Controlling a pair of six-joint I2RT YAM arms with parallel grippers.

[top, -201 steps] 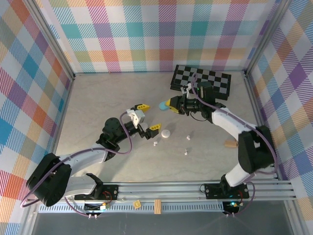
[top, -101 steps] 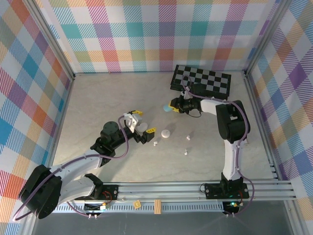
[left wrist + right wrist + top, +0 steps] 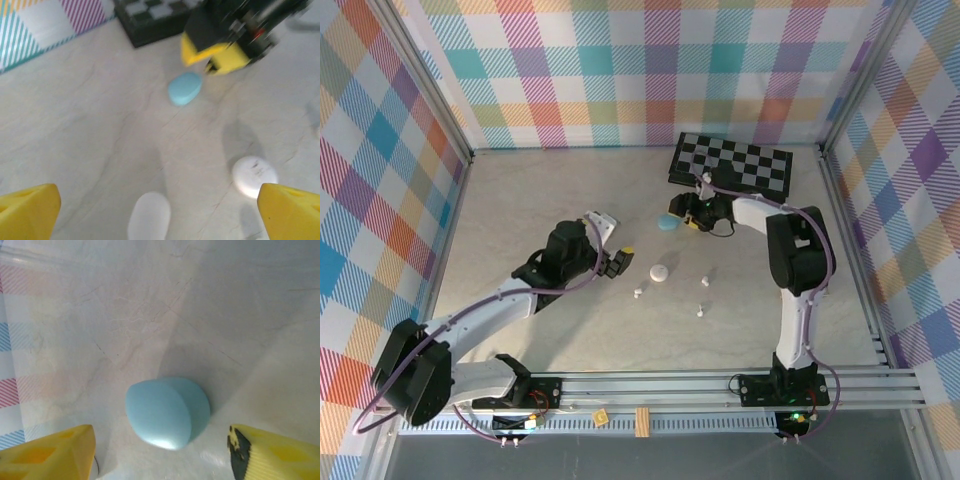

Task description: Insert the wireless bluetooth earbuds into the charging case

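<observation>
My right gripper (image 3: 683, 219) is hovering low at upper centre of the overhead frame, its jaws standing apart and gripping nothing. In its wrist view I am seeing both yellow fingers (image 3: 50, 457) flanking the light blue charging case (image 3: 167, 412), with bare table showing on either side. The case is lying flat and looks shut.

My left gripper (image 3: 620, 259) is sitting left of centre, spread wide and empty. A blurred pale oblong thing (image 3: 149, 217) is lying between its fingertips, touching neither; I cannot tell what it is. The white round case (image 3: 661, 272) is resting just right of that gripper.

Three tiny white earbuds (image 3: 637, 293) are lying loose on the table (image 3: 520, 220) below and right of the white round case, well apart from the blue one. A checkerboard (image 3: 730, 163) is lying above the right gripper in frame.
</observation>
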